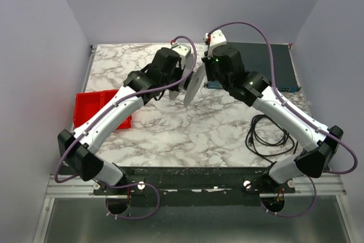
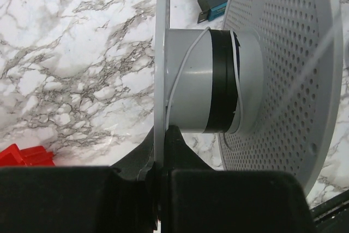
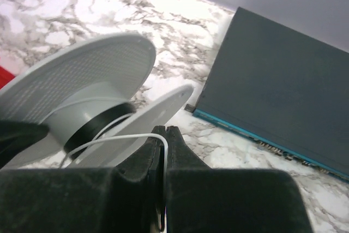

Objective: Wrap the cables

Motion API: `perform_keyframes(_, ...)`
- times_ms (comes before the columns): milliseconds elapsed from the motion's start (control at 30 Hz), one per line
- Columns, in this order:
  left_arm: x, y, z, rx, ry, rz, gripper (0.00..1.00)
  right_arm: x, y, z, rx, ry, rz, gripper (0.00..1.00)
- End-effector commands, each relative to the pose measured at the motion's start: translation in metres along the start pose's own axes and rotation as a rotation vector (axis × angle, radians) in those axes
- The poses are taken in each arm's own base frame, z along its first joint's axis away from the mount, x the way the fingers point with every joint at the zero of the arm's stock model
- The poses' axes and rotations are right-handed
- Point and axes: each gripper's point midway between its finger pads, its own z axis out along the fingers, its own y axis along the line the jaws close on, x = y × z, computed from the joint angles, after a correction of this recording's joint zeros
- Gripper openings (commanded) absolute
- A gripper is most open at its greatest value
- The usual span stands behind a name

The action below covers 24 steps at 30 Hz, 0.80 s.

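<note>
While the left gripper [image 2: 162, 137] is clenching one flange of the grey spool [image 2: 191, 75], holding it on edge at the far middle of the marble table [image 1: 170, 135], the right gripper [image 3: 165, 135] is pinching a thin white cable [image 3: 109, 139] running to the hub. A black cable coil [image 1: 267, 135] is lying near right, a red bin [image 1: 94, 103] left, a dark box [image 3: 272, 80] far right.

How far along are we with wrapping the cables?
Done: a black band already sits on the spool hub. In hand: left gripper clamps a spool flange, right gripper pinches the white cable, barely started around the hub. Left: winding that on, plus the loose black cable on the table.
</note>
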Motion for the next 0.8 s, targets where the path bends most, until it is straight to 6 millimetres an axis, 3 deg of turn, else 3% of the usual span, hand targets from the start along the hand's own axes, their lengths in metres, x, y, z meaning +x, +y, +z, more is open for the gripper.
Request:
perform_keyframes(0,-0.013,-0.013,-0.02,0.086,-0.071,0.118,0.0,-0.022,-0.024,-0.003,0.078,-0.048,-0.011,0.01)
perform_keyframes(233,-0.008,-0.023,-0.03,0.152,-0.082,0.196,0.0,-0.018,-0.039,0.001,0.111,-0.036,-0.002,0.01)
perform_keyframes(467,-0.003,-0.034,-0.044,0.245,-0.104,0.227,0.0,0.007,-0.073,0.016,0.126,-0.009,0.06,0.03)
perform_keyframes(767,-0.011,-0.042,-0.069,0.34,-0.152,0.203,0.0,0.03,-0.072,0.039,-0.002,0.017,0.17,0.08)
